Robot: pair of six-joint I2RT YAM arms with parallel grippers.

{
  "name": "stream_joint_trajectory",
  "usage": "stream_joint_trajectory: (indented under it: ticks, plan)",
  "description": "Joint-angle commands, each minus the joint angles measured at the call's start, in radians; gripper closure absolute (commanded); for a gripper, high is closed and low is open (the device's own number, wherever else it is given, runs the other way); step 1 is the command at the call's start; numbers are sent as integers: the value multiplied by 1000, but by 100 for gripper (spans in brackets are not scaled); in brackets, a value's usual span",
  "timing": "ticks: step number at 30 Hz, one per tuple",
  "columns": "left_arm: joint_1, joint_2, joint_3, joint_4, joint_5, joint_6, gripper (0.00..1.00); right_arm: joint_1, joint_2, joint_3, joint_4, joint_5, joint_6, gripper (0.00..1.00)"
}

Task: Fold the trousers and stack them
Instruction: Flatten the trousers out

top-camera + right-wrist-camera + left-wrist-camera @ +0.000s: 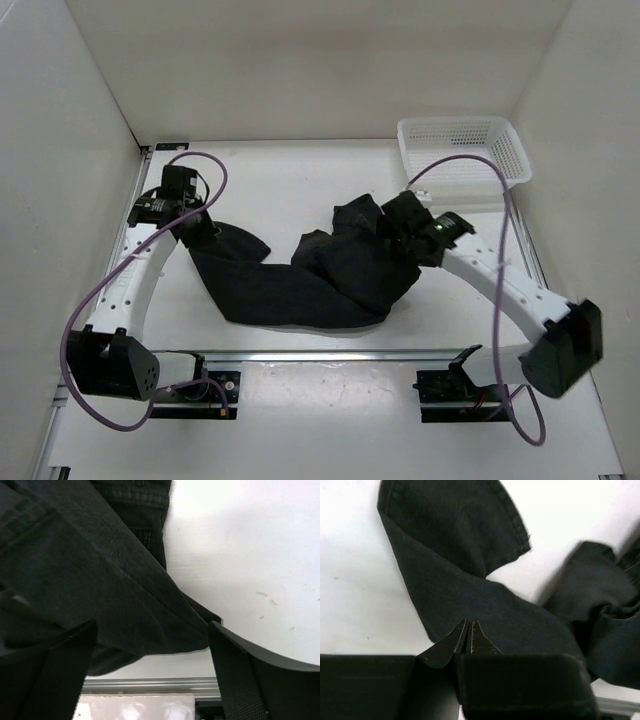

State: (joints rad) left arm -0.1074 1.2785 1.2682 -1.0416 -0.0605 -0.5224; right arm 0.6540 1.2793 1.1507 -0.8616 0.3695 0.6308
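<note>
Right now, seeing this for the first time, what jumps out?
Black trousers lie rumpled across the middle of the white table. The left end effector is shut over one leg, and the right end effector is open over the bunched end. A white basket sits in the far right corner.

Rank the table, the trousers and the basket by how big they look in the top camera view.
Largest to smallest:
1. table, filling most of the view
2. trousers, spread across its middle
3. basket, clearly smallest, though sitting in the far corner may shrink it a little
</note>
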Motion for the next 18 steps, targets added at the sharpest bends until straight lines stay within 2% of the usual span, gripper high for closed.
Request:
stream_joint_trajectory:
  ticks: [1,5,6,7,8,9,13,16,17,18]
  plan:
    - [-5,-28,-65,18,36,5,84,-14,83,41,36,-26,-72,0]
    - [-5,-60,-95,18,47,5,83,-37,159,14,91,-107,-97,0]
    - [-5,-61,-95,18,47,5,83,-37,172,3,119,-131,-108,9]
    - [-5,-61,-95,18,47,5,83,-37,184,3,130,-151,-118,28]
    - [-5,-61,-95,18,47,5,83,-37,193,18,130,-165,-118,51]
    - [-5,-61,-95,18,47,5,83,-28,193,39,130,-165,-118,99]
    - [-5,-70,-83,18,47,15,83,-19,184,226,118,-181,-144,99]
    - [-5,-90,-61,-4,47,15,83,-30,261,507,118,-190,-193,99]
    - [-5,-90,-61,-5,36,15,83,-30,341,593,118,-208,-215,99]
    - [-5,-99,-46,-17,36,15,81,-39,392,770,118,-218,-215,99]
